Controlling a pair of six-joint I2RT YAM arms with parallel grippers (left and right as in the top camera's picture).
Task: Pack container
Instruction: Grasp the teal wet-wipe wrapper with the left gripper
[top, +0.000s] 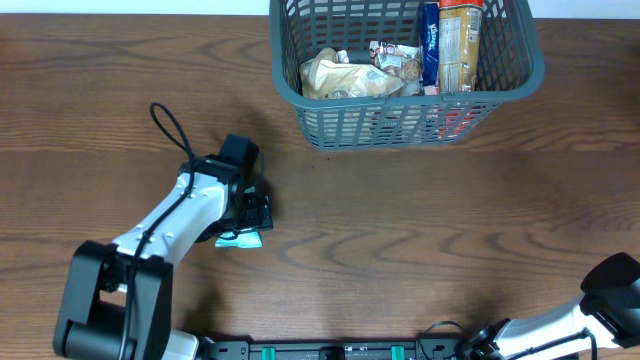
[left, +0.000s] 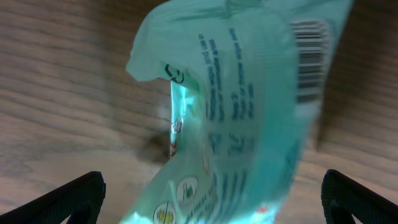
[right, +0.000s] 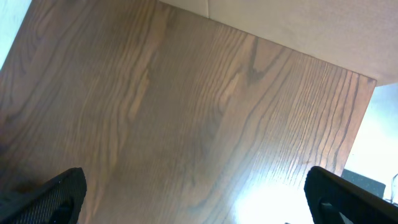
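The container (top: 415, 118), a dark grey slotted basket, stands at the table's far edge right of the middle. It holds a crumpled tan bag (top: 340, 78), a blue packet (top: 431, 45), an orange-brown packet (top: 460, 42) and a small printed packet (top: 392, 55). A teal snack packet (top: 240, 238) lies on the table at the front left. My left gripper (top: 256, 214) is right over it. In the left wrist view the packet (left: 249, 124) fills the space between the two spread fingers (left: 211, 202). My right gripper (right: 196, 199) is open over bare wood.
The right arm (top: 600, 295) sits at the table's front right corner. The left arm's cable (top: 170, 130) loops up behind the left wrist. A pale wall or floor edge (right: 298, 25) shows beyond the table in the right wrist view.
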